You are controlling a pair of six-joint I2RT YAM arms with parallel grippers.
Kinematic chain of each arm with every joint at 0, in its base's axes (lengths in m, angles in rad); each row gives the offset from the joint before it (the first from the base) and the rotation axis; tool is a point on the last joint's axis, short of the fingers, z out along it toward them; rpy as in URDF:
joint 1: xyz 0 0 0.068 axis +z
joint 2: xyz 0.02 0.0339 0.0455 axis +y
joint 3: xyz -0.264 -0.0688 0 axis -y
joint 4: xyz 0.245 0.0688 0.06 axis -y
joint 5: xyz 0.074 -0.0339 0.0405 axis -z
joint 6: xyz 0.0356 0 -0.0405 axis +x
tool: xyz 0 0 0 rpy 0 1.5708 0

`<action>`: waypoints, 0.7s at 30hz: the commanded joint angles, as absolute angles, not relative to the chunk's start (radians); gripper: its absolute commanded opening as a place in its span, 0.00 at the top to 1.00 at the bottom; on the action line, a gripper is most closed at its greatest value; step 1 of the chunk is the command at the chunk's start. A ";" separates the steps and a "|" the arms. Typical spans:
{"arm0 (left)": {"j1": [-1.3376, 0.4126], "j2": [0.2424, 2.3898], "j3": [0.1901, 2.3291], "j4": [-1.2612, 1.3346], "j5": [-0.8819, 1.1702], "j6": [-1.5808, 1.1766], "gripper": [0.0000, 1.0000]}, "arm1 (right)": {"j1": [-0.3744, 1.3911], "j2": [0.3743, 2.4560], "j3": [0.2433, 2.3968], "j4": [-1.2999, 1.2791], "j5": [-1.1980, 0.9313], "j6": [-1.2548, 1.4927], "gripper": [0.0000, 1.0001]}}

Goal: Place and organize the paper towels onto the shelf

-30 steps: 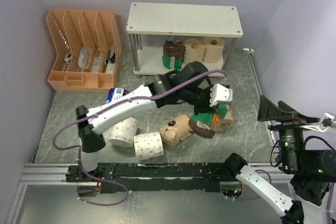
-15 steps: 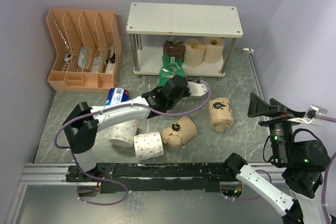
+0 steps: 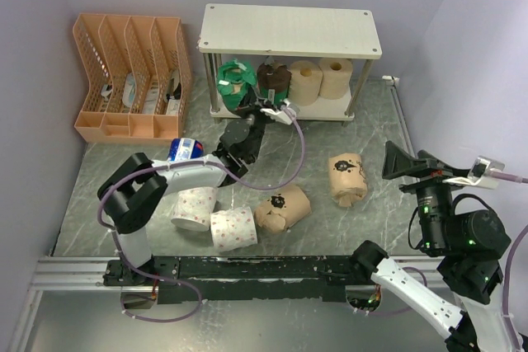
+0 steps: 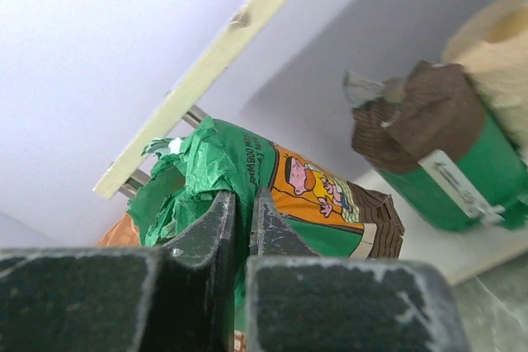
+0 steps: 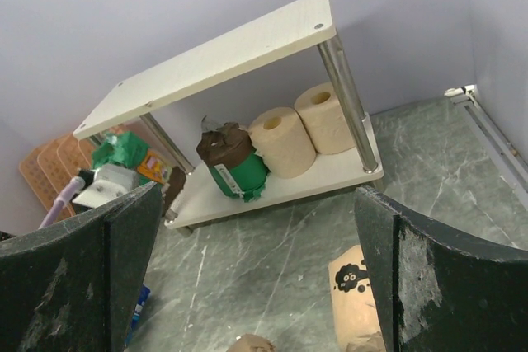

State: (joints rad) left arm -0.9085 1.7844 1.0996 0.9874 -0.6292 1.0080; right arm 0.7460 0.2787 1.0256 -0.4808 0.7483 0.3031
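The shelf [image 3: 289,30] stands at the back centre, and the right wrist view shows it too [image 5: 223,55]. Its lower tier holds a dark brown and green roll [image 3: 273,82] and two tan rolls [image 3: 305,80]. My left gripper [image 4: 243,199] is shut on the wrapper of a green roll [image 4: 214,162], holding it at the left end of the lower tier [image 3: 233,80], beside the brown roll [image 4: 429,138]. My right gripper [image 5: 256,204] is wide open and empty, raised at the right [image 3: 412,166]. Two kraft rolls [image 3: 346,177] [image 3: 280,208], two white speckled rolls [image 3: 233,228] [image 3: 194,208] and a blue-white roll [image 3: 185,150] lie on the table.
An orange slotted file organizer [image 3: 132,80] stands at the back left, close to the shelf's left legs. Purple walls close in the left, back and right. A metal rail [image 3: 247,269] runs along the near edge.
My left gripper has carried the green roll from the middle of the table back and left to the left end of the shelf's lower tier. The right arm shifted slightly.
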 commanded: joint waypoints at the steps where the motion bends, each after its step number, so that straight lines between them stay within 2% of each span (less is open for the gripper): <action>1: -0.861 1.857 1.173 1.202 -0.589 1.048 0.93 | 0.743 0.288 1.051 -0.498 0.760 0.299 0.01; 11: -0.773 1.980 1.255 1.064 -0.512 0.943 0.93 | 0.743 0.247 1.129 -0.573 0.773 0.303 0.01; 21: -0.743 2.108 1.374 1.024 -0.463 0.994 0.93 | 0.742 0.230 1.122 -0.594 0.793 0.291 0.01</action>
State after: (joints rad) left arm -0.7502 2.0899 1.3098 0.9928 -0.5125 0.9688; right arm 0.7460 0.2550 1.1240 -0.5640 0.7738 0.3023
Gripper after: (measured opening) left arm 0.120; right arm 0.988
